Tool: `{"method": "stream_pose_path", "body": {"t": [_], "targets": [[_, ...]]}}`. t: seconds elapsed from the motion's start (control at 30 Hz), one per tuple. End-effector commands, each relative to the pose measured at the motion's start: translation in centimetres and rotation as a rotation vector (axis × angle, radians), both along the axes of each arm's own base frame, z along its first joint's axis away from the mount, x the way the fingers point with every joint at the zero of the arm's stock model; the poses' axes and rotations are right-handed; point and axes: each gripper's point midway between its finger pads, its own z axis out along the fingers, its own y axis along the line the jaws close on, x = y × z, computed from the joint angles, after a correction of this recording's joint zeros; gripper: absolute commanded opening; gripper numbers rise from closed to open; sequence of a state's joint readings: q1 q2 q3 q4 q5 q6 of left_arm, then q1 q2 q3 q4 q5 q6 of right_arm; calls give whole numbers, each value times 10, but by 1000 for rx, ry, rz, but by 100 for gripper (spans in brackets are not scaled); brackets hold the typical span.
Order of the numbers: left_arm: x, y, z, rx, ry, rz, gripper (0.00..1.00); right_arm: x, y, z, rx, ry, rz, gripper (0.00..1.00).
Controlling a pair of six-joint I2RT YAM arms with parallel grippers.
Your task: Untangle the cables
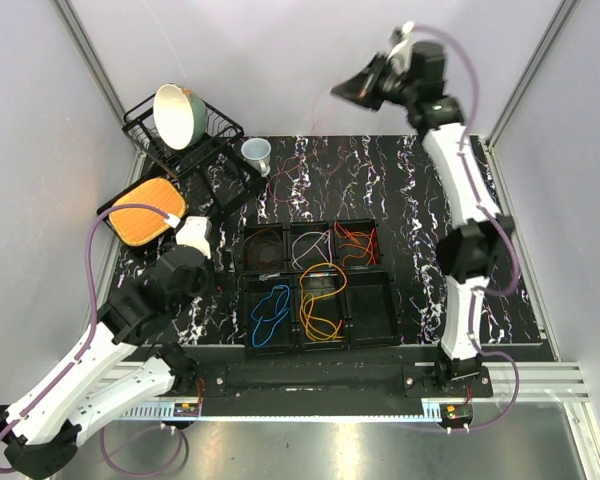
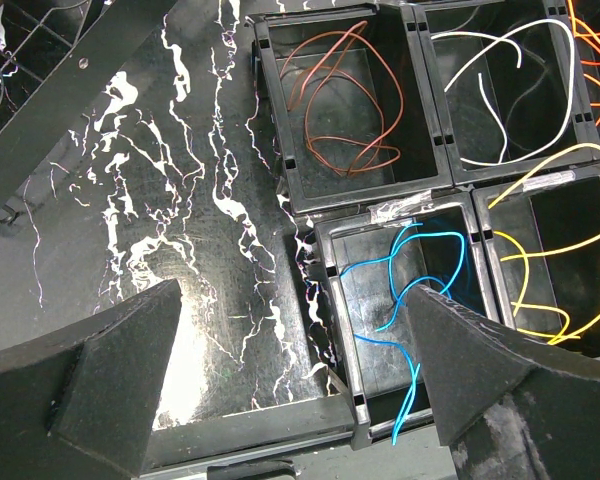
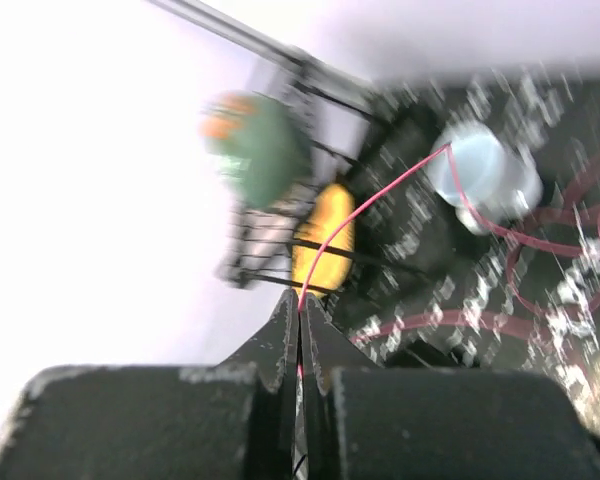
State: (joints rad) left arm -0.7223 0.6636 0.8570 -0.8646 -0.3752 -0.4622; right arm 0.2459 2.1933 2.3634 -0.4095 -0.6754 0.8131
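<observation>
I had the right fingers (image 3: 280, 345) clenched on a reddish cable (image 3: 380, 198), held high at upper centre, and the left fingers (image 2: 130, 340) released. Next, I judged, it needed drawing free.

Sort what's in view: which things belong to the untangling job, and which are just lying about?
Job: pink cable, pinched in the right gripper; brown cable, white cable, blue cable, yellow cable, in the black bins.
Lying about: bowl; dish rack; cup; orange pad.
</observation>
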Motion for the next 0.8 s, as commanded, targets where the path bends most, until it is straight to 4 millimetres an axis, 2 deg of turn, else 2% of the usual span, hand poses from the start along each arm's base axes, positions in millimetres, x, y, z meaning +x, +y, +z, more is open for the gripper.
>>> {"method": "stream_pose_path", "body": {"t": [0.0, 0.03, 0.1, 0.13, 0.2, 0.23, 0.3, 0.33, 0.4, 0.43, 0.5, 0.53, 0.77], "targets": [[7, -3, 7, -20, -41, 0, 98, -70, -16, 126, 8, -291, 33, 0], [7, -3, 7, -21, -42, 2, 98, -94, -23, 156, 12, -353, 27, 0], [6, -3, 7, -21, -40, 1, 98, -116, -31, 182, 1, -429, 16, 0], [7, -3, 8, -21, -43, 2, 98, -142, -38, 207, 6, -482, 6, 0], [6, -3, 7, -23, -42, 3, 97, -166, -48, 229, -5, -550, -11, 0], [6, -3, 7, -23, -42, 3, 98, -191, -56, 251, -1, -611, -29, 0], [7, -3, 7, -21, -41, 4, 97, -212, -64, 264, -16, -657, -42, 0], [6, -2, 7, -20, -40, 4, 97, -236, -72, 280, -11, -703, -63, 0], [7, -3, 7, -21, -40, 5, 97, -255, -79, 287, -20, -730, -77, 0], [7, -2, 6, -20, -39, 7, 97, -273, -85, 297, -16, -766, -93, 0], [7, -3, 6, -21, -40, 5, 97, -290, -90, 302, -16, -787, -97, 0], [7, -3, 6, -19, -37, 5, 97, -305, -93, 307, -10, -803, -93, 0], [7, -3, 5, -18, -34, 10, 96, -360, -106, 319, -4, -857, -96, 0]]}}
